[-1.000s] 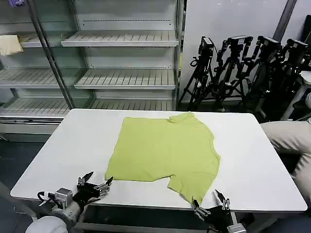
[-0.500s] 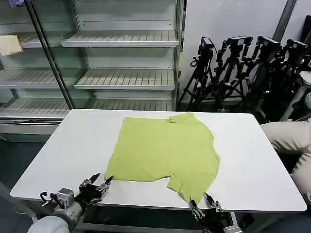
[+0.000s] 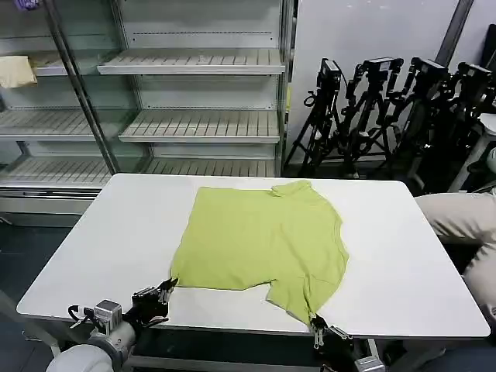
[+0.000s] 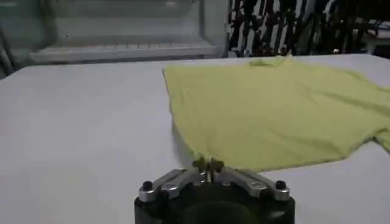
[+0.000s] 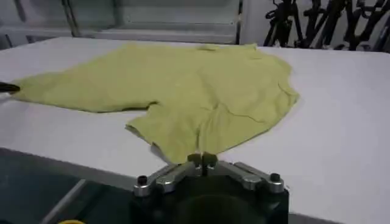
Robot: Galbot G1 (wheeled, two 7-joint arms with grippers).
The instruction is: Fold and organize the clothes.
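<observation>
One lime yellow-green T-shirt (image 3: 263, 244) lies spread flat across the middle of the white table (image 3: 101, 240) in the head view, its collar toward the right of the frame and its hem along the left side. One short sleeve hangs down toward the lower right, its tip near the table's front edge.

At the lower left of the head view, the left gripper (image 3: 165, 291) sits low at the table's near edge, its fingertips pressed together at the shirt's lower-left hem corner. In the left wrist view the left gripper (image 4: 208, 164) shows its two fingers meeting with no gap, right at the cloth's nearest corner; whether fabric is pinched between them I cannot tell.

At the lower centre-right of the head view, the right gripper (image 3: 318, 328) is at the front edge of the table, just at the sleeve tip. In the right wrist view the right gripper (image 5: 202, 159) has its fingers drawn together, touching the sleeve's edge.

Metal shelving (image 3: 194, 93) stands behind the table at the upper left, and black tripods (image 3: 387, 108) crowd the upper right.
</observation>
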